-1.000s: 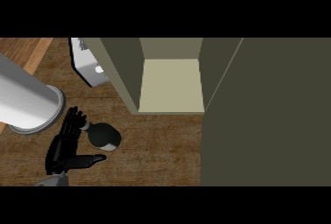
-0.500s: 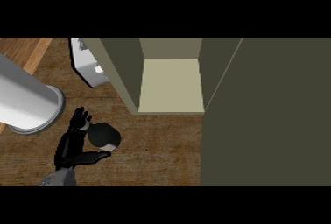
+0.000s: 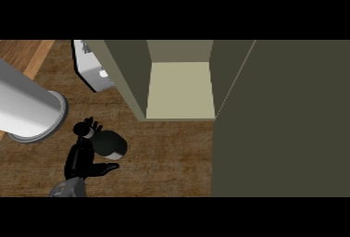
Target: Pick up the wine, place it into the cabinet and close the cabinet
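Observation:
The wine bottle, seen from above as a dark round shape, stands on the wooden counter in front of the cabinet's left side. My left hand comes in from the lower left and lies against the bottle's left side. Its fingers reach up past the bottle and its thumb sticks out just below it, so the bottle sits in the gap between them. The fingers look only slightly bent and are not closed round it. The cabinet stands open, showing a pale bare shelf. My right hand is out of view.
The cabinet's open door fills the right side as a tall dark olive panel. A large grey cylinder stands at the left, close to the hand. A white appliance sits behind, beside the cabinet's left wall.
The left hand has moved right and slightly up, closing the gap to the bottle. Its fingers and thumb now lie around the bottle's left and lower sides. The bottle has not moved.

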